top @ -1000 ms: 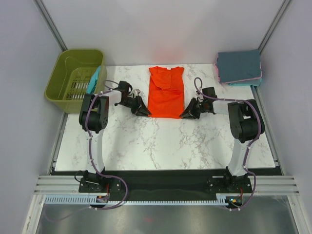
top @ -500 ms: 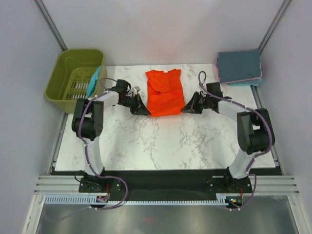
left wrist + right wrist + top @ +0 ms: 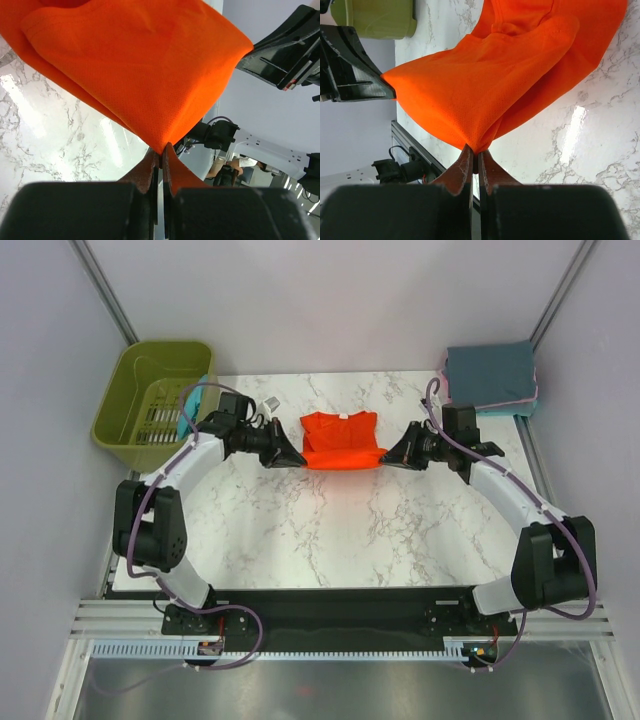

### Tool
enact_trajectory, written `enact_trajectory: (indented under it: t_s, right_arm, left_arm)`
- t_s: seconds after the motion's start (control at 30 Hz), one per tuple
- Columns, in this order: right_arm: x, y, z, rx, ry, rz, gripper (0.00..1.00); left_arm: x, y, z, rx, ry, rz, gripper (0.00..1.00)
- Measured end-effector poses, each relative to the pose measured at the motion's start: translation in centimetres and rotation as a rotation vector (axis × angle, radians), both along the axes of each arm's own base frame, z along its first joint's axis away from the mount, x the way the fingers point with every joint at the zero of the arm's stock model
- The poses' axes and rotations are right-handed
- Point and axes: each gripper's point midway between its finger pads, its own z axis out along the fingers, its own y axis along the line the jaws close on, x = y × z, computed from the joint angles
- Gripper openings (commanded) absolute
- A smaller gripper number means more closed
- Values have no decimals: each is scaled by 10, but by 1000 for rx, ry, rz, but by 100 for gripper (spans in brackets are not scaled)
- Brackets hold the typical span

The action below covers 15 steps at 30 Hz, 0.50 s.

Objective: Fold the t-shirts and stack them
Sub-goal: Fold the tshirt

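Corners of orange t-shirt (image 3: 340, 436) clamped by left tool (image 3: 297, 459), 9 o'clock, and right tool (image 3: 387, 456), 3 o'clock. Risk: cloth slipped from thin pinch, fold skewed.

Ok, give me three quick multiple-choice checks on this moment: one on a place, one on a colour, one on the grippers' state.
1. Where is the folded stack?
A) the table's far right corner
B) its near left corner
C) dead centre

2. Which colour tops that stack?
A) pink
B) slate-blue
C) orange

3. The left gripper and right gripper are:
A) both open, hovering
B) both shut on corners of the orange shirt
C) one open, one shut

Answers:
1. A, the stack sits far right.
2. B, slate-blue lies over pink.
3. B, both wrist views show the cloth pinched.
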Motion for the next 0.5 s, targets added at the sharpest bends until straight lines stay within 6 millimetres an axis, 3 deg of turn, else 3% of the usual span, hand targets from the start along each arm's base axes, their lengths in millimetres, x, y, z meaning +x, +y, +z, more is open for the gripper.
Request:
enact_trajectory:
  t_s: [0.13, 0.23, 0.37, 0.5]
  right_arm:
    - [3, 0, 5, -3, 1, 1, 0]
    - [17, 3, 14, 3, -27, -1, 0]
    - [49, 7, 14, 11, -52, -9, 0]
    - [83, 11, -3, 12, -40, -20, 0]
  left_arm:
    - [0, 0, 13, -8, -34, 0, 2]
    - [8, 0, 22, 3, -41, 9, 2]
    - [35, -2, 32, 11, -77, 23, 2]
    - [67, 1, 17, 36, -76, 42, 2]
